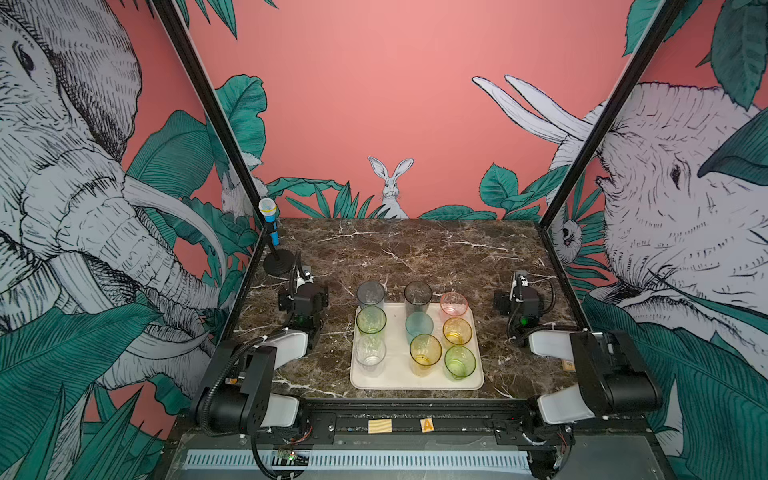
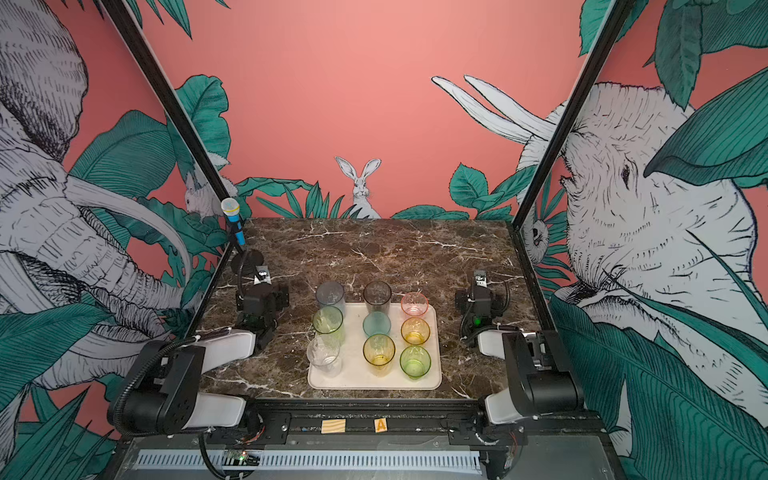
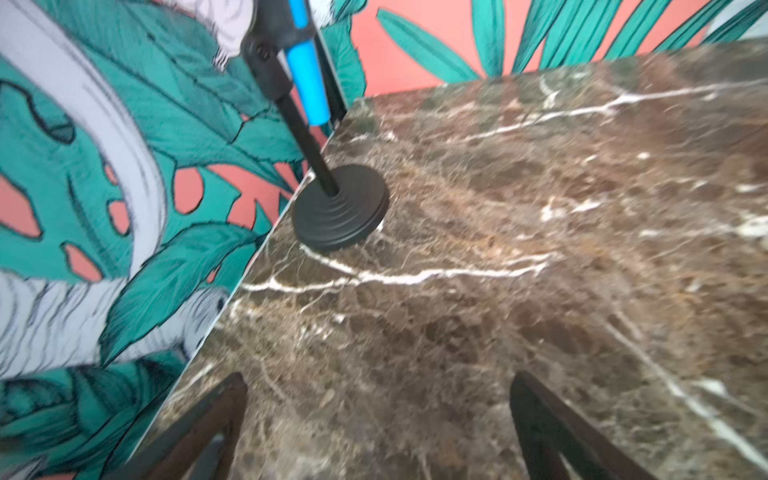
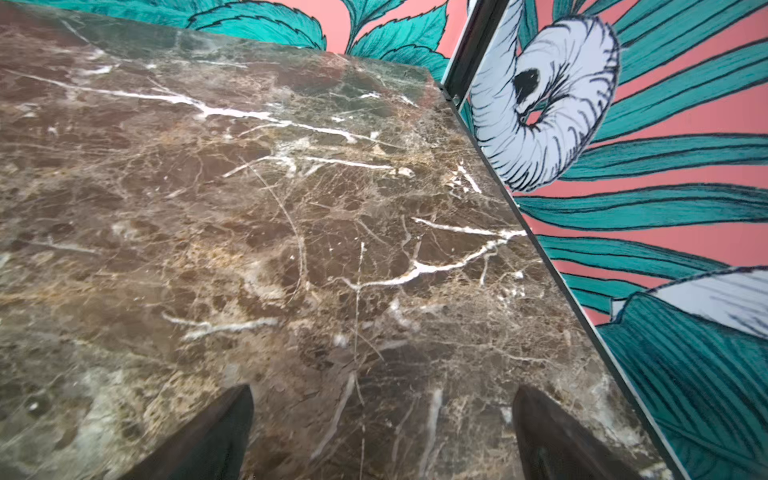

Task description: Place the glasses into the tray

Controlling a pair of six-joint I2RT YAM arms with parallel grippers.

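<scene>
Cream tray (image 1: 397,370) holds nine glasses (image 1: 425,350) upright, sitting between the left end effector (image 3: 378,380) and the right end effector (image 4: 384,390); both are released, jaws spread wide, over the marble bench (image 1: 415,257).

Counter (image 1: 415,249): brown marble-look slab, white veins, smooth, soft sheen. Glasses (image 1: 425,349): translucent, tinted, glossy walls; glass or plastic, cannot tell. Tray (image 1: 399,376): cream, smooth, matt, plastic-looking. Mic stand base (image 3: 338,208): black, matt, ringed ridges. Microphone handle (image 3: 307,79): bright blue, smooth plastic. Fingers of left pincer (image 3: 378,376) and right pincer (image 4: 380,388): dark, matt. Small block (image 1: 380,426) near the front: pale bare wood.
</scene>
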